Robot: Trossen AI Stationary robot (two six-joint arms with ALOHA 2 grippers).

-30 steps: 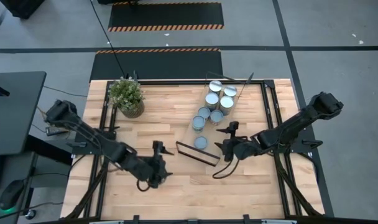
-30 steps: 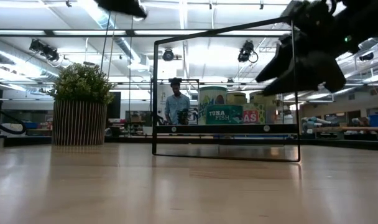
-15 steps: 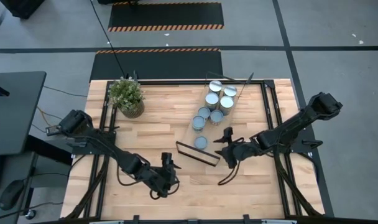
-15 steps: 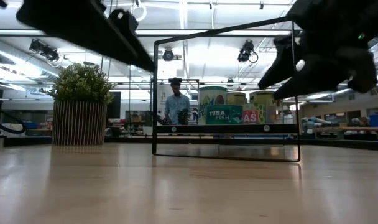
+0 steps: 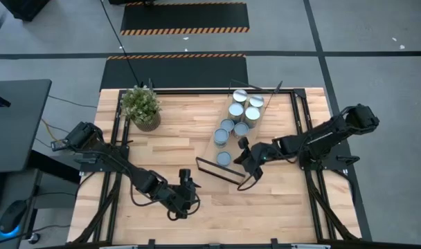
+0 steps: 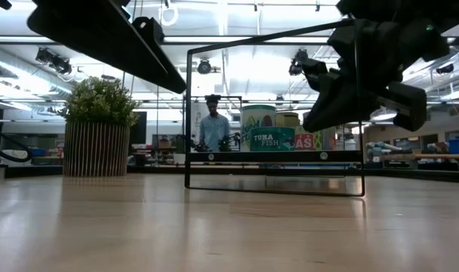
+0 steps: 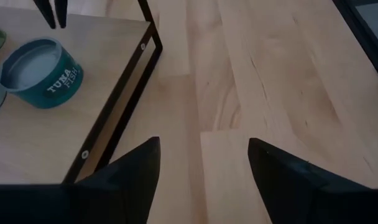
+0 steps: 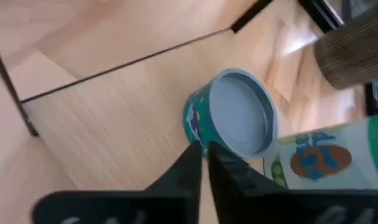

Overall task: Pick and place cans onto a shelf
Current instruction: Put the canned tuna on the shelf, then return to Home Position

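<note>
Light-wood shelf (image 5: 233,135) with a thin black frame lies on the worktop (image 5: 176,138), carrying the cans (image 5: 242,112) in a cluster along its board, with one teal tuna can (image 5: 224,159) alone near the closer end. Right hand (image 5: 246,156) hovers just beside that tuna can (image 8: 231,120), its fingers (image 8: 192,163) pinched nearly together and holding nothing. Left hand (image 5: 185,196) sits over bare worktop near the shelf's corner, fingers (image 7: 136,168) partly open. Beyond, a potted plant (image 5: 142,106) stands.
</note>
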